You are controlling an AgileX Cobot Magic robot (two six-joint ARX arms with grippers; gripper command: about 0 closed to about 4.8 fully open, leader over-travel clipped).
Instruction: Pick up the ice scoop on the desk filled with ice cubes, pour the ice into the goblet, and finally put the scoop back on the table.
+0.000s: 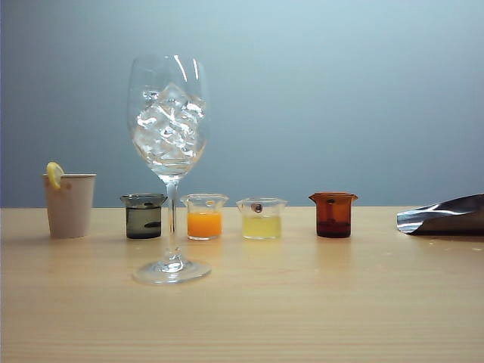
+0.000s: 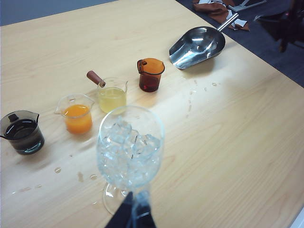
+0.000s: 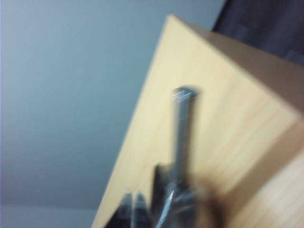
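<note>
The goblet stands upright on the desk, its bowl holding the ice cubes. In the left wrist view the goblet rises just beyond my left gripper, which is shut on nothing, short of the glass's foot. The ice scoop lies on the table at the far right; the left wrist view shows this scoop with no ice in it. The blurred right wrist view has my right gripper shut, beside the scoop's handle, not around it. Neither gripper appears in the exterior view.
A paper cup with a lemon slice and a row of small beakers, dark, orange, yellow and amber, stand behind the goblet. Water drops dot the wood near the scoop. The table's edge runs past the scoop.
</note>
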